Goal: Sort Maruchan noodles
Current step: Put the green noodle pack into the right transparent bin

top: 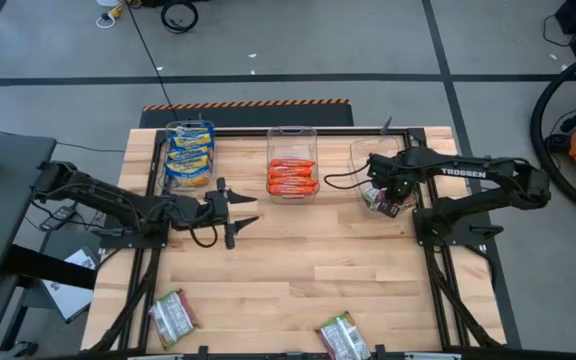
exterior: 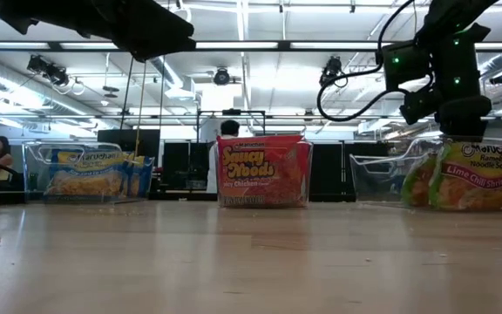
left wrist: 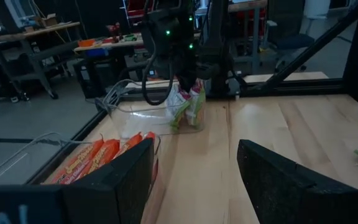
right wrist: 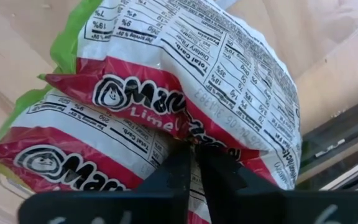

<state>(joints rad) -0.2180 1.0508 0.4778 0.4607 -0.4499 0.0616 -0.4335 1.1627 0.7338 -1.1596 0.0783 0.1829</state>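
My right gripper (top: pixel 383 196) is over the right clear bin (top: pixel 360 160), shut on a silvery-white, green and pink noodle packet (right wrist: pixel 229 81). A second such packet (right wrist: pixel 73 155) stands beside it in that bin. The left bin holds yellow-and-blue packets (top: pixel 190 155) and the middle bin holds orange-red packets (top: pixel 292 176), all standing on edge. Two more silvery-white packets (top: pixel 173 318) (top: pixel 343 337) lie flat by the table's near edge. My left gripper (top: pixel 234 211) hovers open over the table, between the left and middle bins and a little nearer than them. My right gripper pinches the packet's upper sealed edge (right wrist: pixel 199 138) between its two fingers, coming from above and pointing down. The packet (exterior: pixel 479 174) hangs upright below the fingers inside the right bin. Whether its lower edge rests on the bin floor I cannot tell.
Three clear bins stand in a row along the table's far side. A black cable (top: pixel 343 181) loops between the middle and right bins. Bare wood lies across the table's middle. The arms' black frames run along the left and right sides.
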